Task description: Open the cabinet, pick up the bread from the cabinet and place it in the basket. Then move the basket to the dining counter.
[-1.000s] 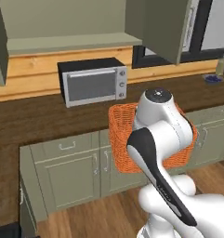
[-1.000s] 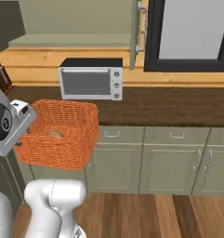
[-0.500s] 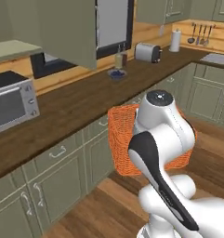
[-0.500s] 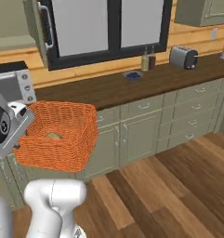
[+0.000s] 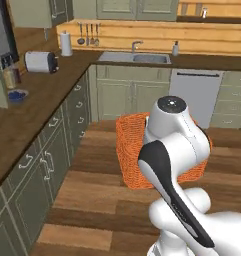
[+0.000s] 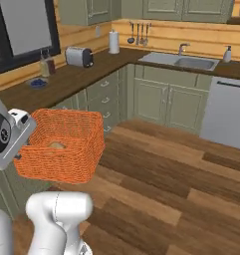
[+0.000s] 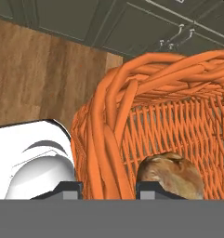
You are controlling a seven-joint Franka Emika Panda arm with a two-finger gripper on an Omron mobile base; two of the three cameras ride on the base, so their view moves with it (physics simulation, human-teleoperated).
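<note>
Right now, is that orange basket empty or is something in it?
Not empty. The basket holds a brown bread roll on its bottom, seen past the rim.

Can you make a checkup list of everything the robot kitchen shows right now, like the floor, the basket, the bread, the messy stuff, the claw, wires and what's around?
Surface: wooden plank floor, bare where it shows.
Job's things: orange basket held up above the floor; bread lying inside it.
Clutter: toaster, paper towel roll, small blue dish and bottles on the worktop.
Grippers: gripper shut on the basket wall, one finger outside, one inside.
Cables: nothing seen.
Surroundings: sink with tap, dishwasher, grey-green cupboards.
</note>
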